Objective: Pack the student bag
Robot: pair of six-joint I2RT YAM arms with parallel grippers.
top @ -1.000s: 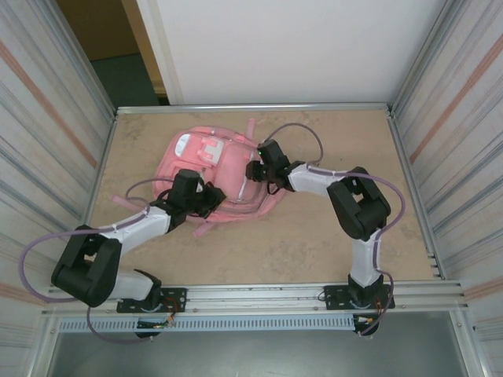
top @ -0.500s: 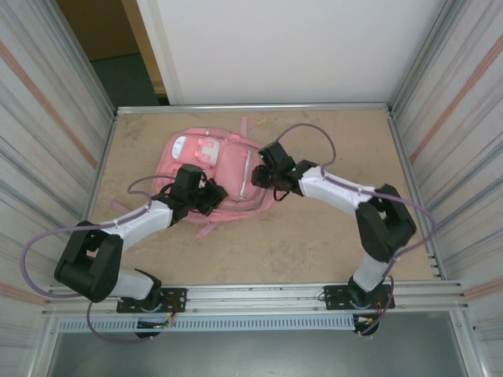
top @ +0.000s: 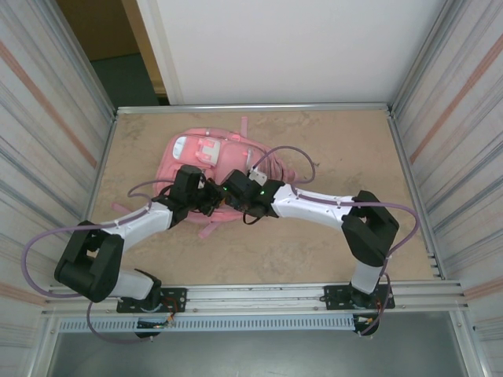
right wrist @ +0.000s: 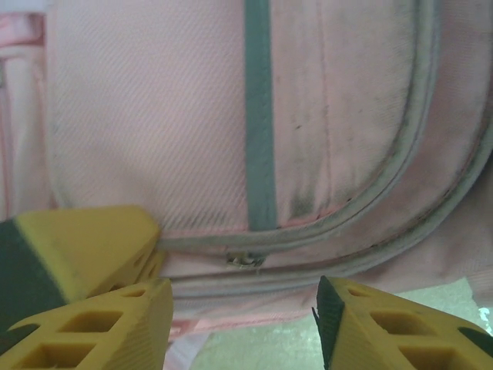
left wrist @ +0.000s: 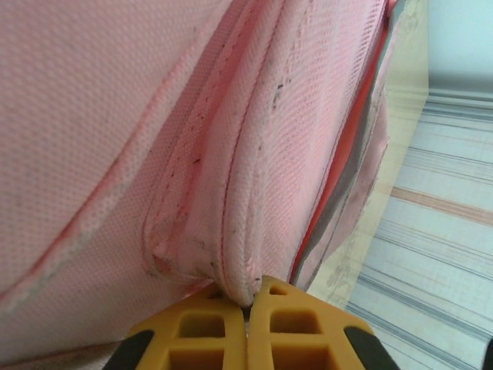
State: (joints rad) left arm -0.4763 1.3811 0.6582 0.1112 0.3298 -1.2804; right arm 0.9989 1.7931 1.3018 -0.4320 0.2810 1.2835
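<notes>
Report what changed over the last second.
The right gripper swung left across the student bag, from its right edge to close beside the left gripper. Its jaws now stand open, holding nothing. The left gripper stayed shut on a fold of the bag's fabric, and the bag barely moved.

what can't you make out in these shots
- Top view: the right arm hides the student bag's middle.
- Left wrist view: the bottom edge cuts off the left gripper, shut on a bag seam.
- Right wrist view: the metal bit ahead of the right gripper is too blurred to name.
</notes>
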